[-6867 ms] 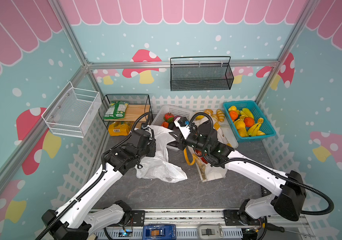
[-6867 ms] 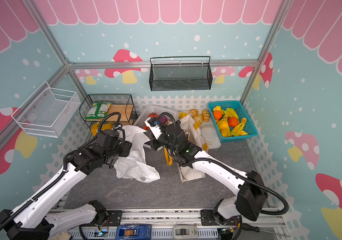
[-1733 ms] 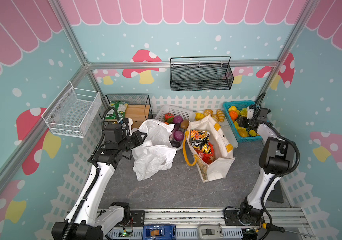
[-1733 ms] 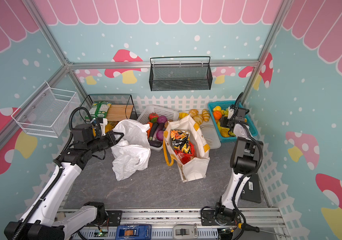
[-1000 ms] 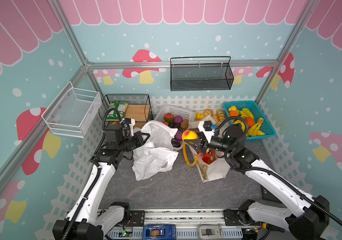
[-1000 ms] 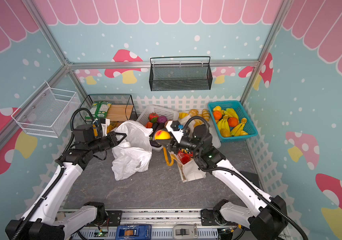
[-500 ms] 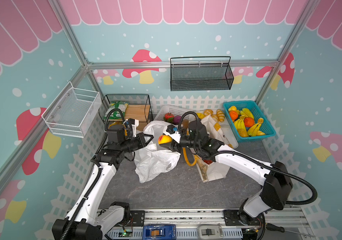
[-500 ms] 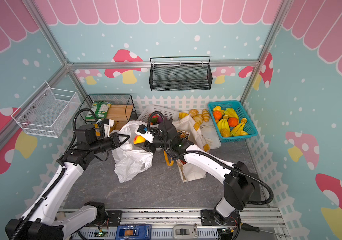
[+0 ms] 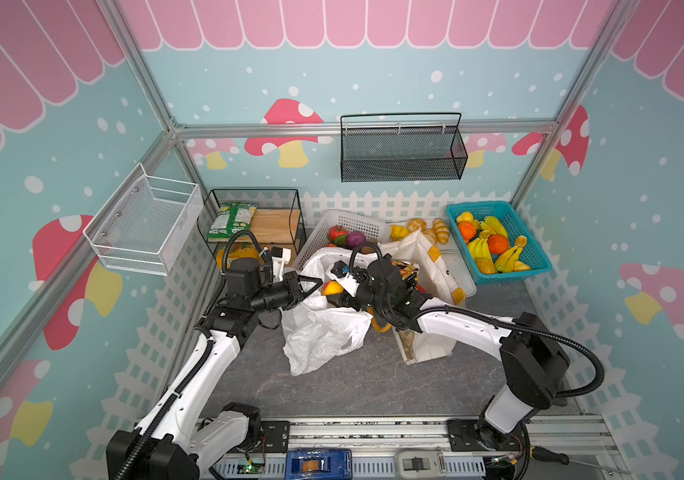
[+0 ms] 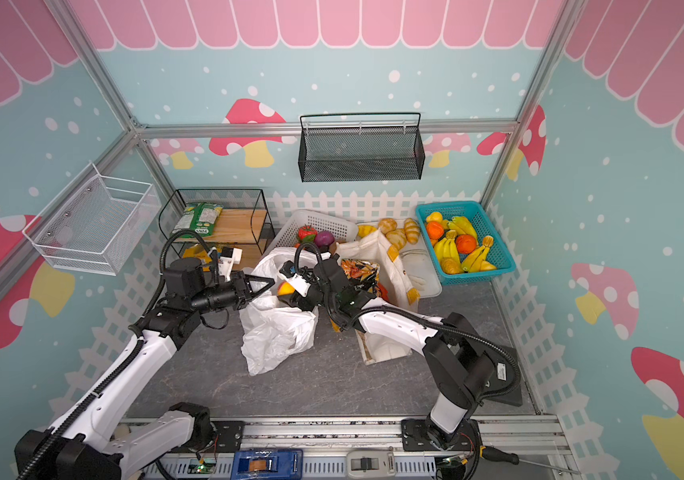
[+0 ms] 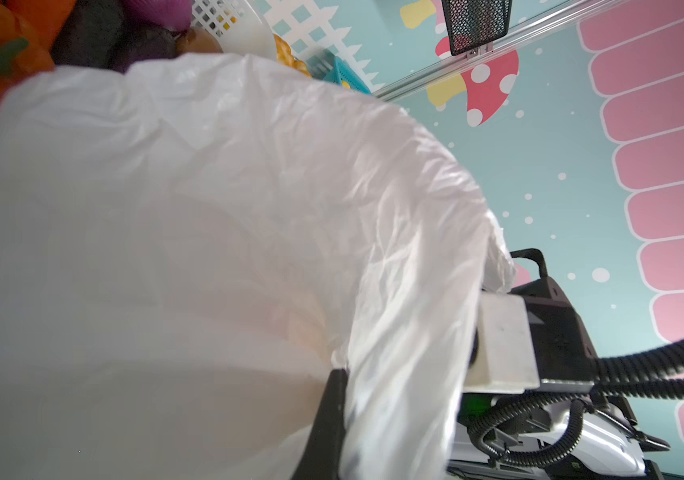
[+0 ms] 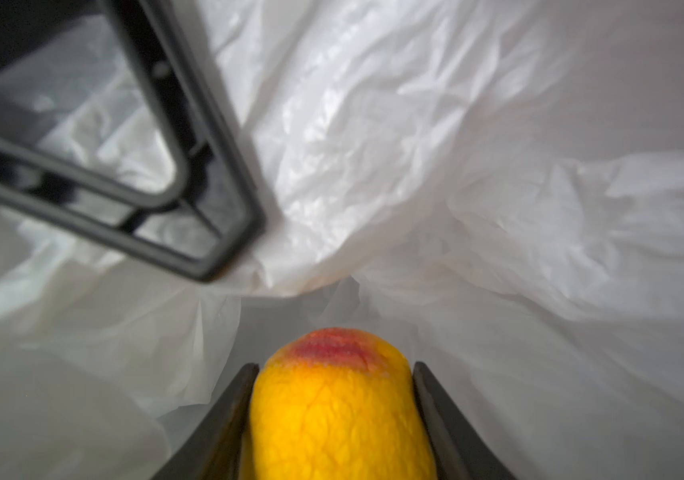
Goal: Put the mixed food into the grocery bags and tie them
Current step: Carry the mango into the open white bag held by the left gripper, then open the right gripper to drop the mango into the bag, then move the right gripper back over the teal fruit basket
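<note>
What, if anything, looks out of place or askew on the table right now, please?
Nothing looks spilled or damaged. The white plastic bag sags crumpled, its rim pinched up by the shut left gripper; the canvas tote leans against the white tray. The right gripper holds a yellow-red toy fruit over the bag.

left arm (image 9: 207, 357): white links, black joints
right arm (image 9: 465, 324): same, big black elbow block
cables (image 11: 664, 361): black corrugated hose along both arms
left gripper (image 9: 318, 284): black, open-frame triangular fingers (image 12: 224, 166)
wrist cam mount (image 9: 280, 257): white block
bases (image 9: 463, 430): black mounting plates
</note>
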{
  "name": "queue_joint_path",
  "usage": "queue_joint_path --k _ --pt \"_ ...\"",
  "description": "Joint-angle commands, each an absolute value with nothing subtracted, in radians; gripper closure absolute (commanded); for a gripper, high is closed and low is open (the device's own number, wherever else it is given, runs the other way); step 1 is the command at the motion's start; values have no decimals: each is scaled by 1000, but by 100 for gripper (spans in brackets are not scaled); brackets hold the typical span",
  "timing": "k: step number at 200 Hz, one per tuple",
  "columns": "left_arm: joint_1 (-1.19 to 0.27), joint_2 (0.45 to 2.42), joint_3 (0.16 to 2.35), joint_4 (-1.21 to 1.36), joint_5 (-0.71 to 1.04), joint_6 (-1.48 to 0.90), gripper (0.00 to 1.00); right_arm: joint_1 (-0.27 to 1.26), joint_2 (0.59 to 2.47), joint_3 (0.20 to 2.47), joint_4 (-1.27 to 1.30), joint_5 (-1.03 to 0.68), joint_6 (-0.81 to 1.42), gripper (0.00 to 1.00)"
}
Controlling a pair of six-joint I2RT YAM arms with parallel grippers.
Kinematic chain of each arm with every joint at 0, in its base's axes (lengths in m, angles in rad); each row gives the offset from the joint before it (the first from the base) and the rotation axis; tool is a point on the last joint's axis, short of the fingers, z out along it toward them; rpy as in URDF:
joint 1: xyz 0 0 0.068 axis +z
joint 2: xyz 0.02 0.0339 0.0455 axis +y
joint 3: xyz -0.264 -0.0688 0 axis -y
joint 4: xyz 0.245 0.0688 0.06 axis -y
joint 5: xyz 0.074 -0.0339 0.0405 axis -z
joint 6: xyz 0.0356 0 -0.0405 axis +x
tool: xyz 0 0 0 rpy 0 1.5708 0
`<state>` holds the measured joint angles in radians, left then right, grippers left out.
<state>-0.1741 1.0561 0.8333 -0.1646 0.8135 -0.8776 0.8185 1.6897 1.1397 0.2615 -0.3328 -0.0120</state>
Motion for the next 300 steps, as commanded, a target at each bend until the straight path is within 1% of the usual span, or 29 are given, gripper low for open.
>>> queue_joint_path --k 1,31,61,86,109,133,148,167,193,212,232,259,279,300 --pt "-180 1051 801 6 865 -1017 100 831 1715 1118 333 -413 70 46" --pt "-180 1067 788 58 880 -1055 100 830 1706 1095 356 -447 105 34" --pt "-180 1078 787 77 888 -1066 100 827 1705 1103 322 -450 109 25" --pt "-179 1083 785 79 891 -1063 100 825 1696 1106 273 -437 95 22" --pt "-179 1088 784 76 896 -1060 100 821 1674 1105 228 -431 81 20" --pt "-157 1092 787 46 902 -1037 100 815 1618 1106 174 -448 57 21" --pt "-132 1094 793 -5 893 -986 100 806 1555 1102 146 -487 42 22" --pt "-103 1105 818 -128 861 -881 100 783 1462 1088 141 -561 42 23" --pt "-89 1118 848 -242 808 -775 100 755 1361 1093 140 -666 43 24" --pt "-83 1121 864 -273 788 -740 100 727 1307 1110 118 -676 36 24" --pt "-73 1120 873 -279 787 -736 100 647 1249 1128 78 -626 59 25" --pt "-70 1121 876 -282 781 -727 100 473 1144 1123 54 -516 80 24" --pt "-70 1120 876 -282 781 -724 100 283 1118 1118 43 -420 132 21" --pt "-69 1115 873 -278 785 -720 100 52 1170 1108 46 -362 214 19"
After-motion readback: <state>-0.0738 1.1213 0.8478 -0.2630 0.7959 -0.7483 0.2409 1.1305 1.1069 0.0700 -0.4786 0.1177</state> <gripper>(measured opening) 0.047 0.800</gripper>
